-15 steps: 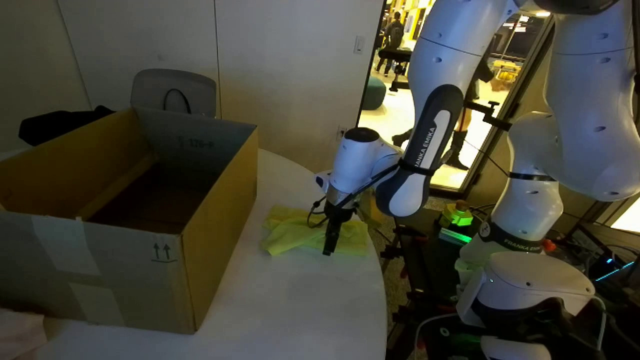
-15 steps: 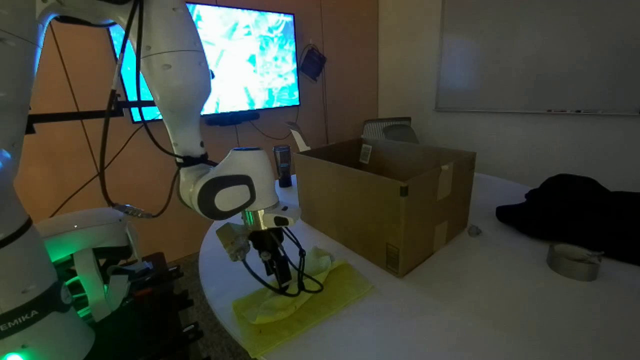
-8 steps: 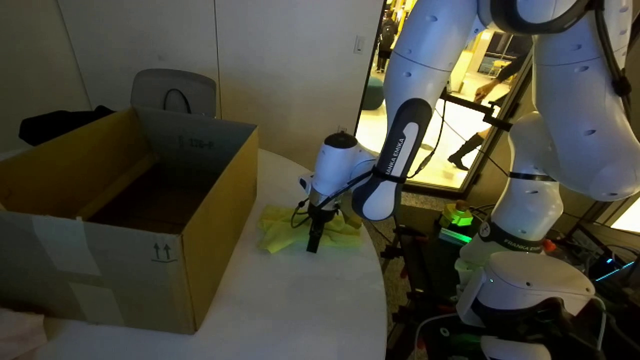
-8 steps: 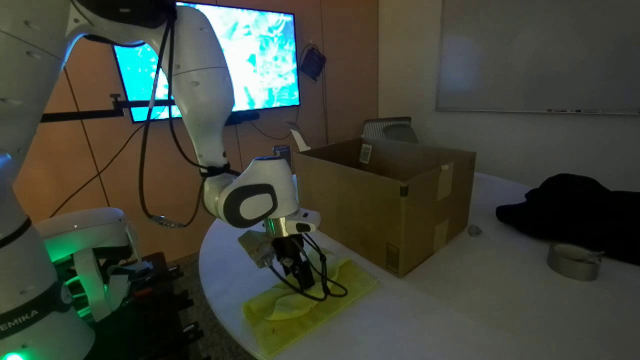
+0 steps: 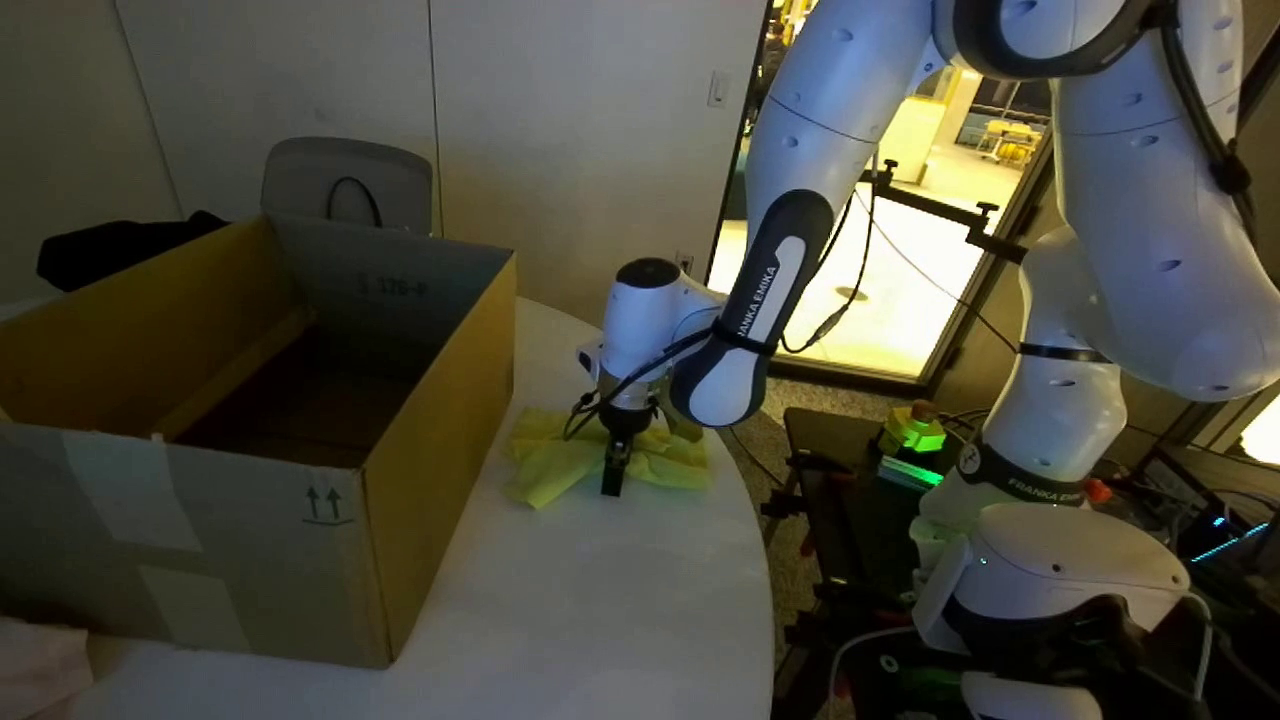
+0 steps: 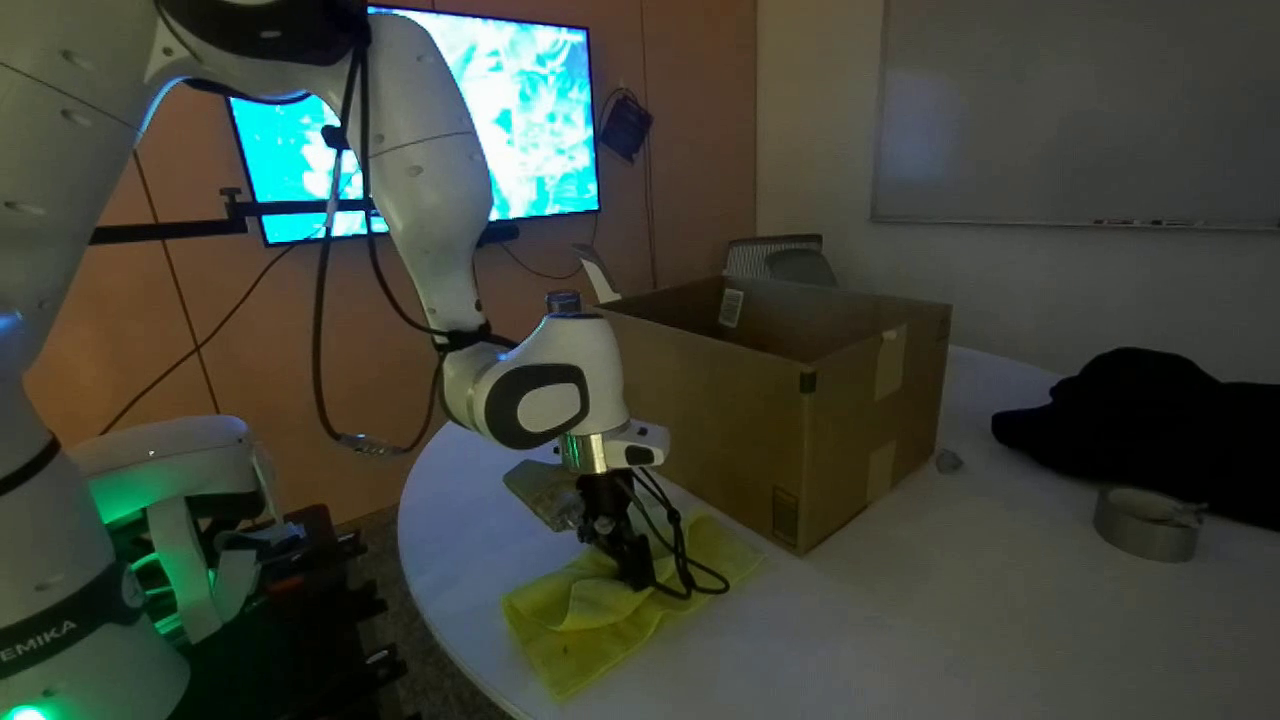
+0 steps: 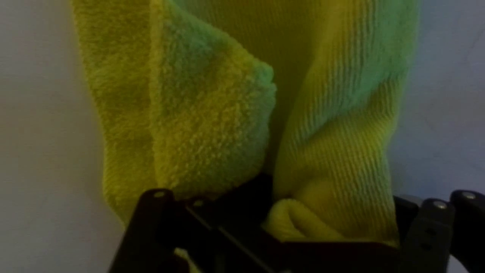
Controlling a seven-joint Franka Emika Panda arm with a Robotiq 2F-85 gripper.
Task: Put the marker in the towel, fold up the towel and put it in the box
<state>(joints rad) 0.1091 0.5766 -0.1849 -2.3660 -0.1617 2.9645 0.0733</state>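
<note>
Over the round white table (image 6: 900, 640), at the end of the Franka arm (image 5: 835, 110), the Robotiq gripper (image 5: 612, 482) points down, its tips at the yellow-green towel (image 6: 600, 640). From where I stand I cannot tell whether it is clamped: in the wrist view its dark fingers (image 7: 430, 227) come in from six o'clock, a bunch of cloth rises between them, and their ends are lost in the folds. The towel lies on the table, partly folded over itself; seen from the wrist, a fluffy flap (image 7: 212, 110) sits toward eleven o'clock and a ribbed fold (image 7: 348, 110) toward two or three.

The cardboard box (image 5: 440, 460) stands upright, open at the top, at nine o'clock from the gripper in an exterior view, just beside the towel with a strip of table between. Beyond it, between twelve and one o'clock of the box, I see a grey chair (image 5: 300, 180); a bright doorway (image 5: 930, 250) lies near two o'clock of the gripper.

In an exterior view, a roll of tape (image 6: 1148, 530) rests between three and four o'clock from the box, with black cloth (image 6: 1150, 420) heaped just beside it.
</note>
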